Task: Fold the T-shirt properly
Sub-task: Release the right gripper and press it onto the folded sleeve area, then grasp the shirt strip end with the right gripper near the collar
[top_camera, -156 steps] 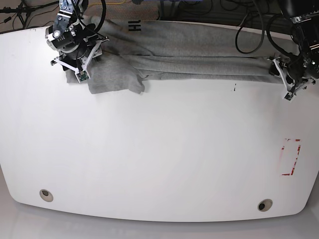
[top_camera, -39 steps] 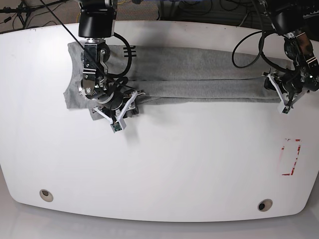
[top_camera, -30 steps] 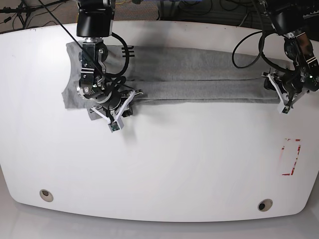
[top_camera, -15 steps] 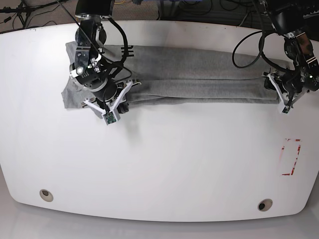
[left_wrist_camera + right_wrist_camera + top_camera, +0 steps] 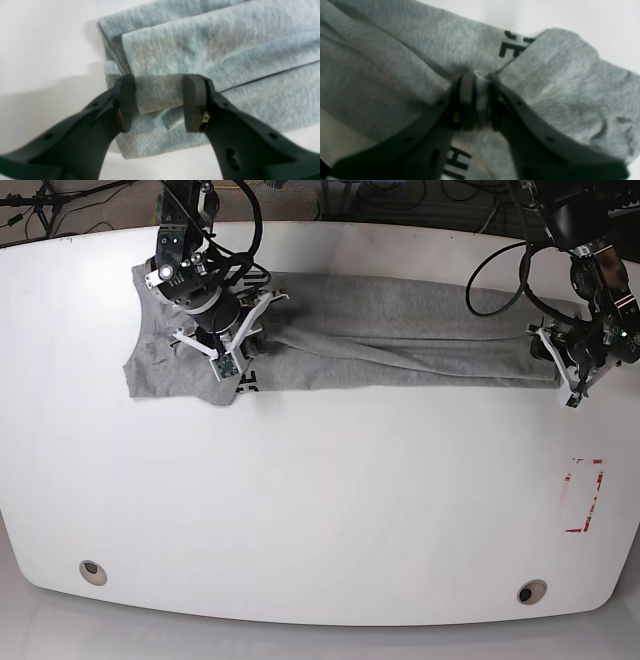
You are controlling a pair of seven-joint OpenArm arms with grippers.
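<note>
right gripper (image 5: 478, 100): narrow, pinching T-shirt (image 5: 400, 330) fold | left gripper (image 5: 160, 102): wide, astride folded end | base: full strip on table (image 5: 320, 500) | lettering (image 5: 512, 46) partly covered

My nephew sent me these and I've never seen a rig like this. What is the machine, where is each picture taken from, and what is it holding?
It is a robot with two arms at a white table. One picture looks down from above; the other two come from cameras on the wrists. A grey T-shirt, folded into a long band, lies along the far side. The right gripper pinches a fold of it near the black lettering. The left gripper straddles the other end, with its pads apart around a fold.
</note>
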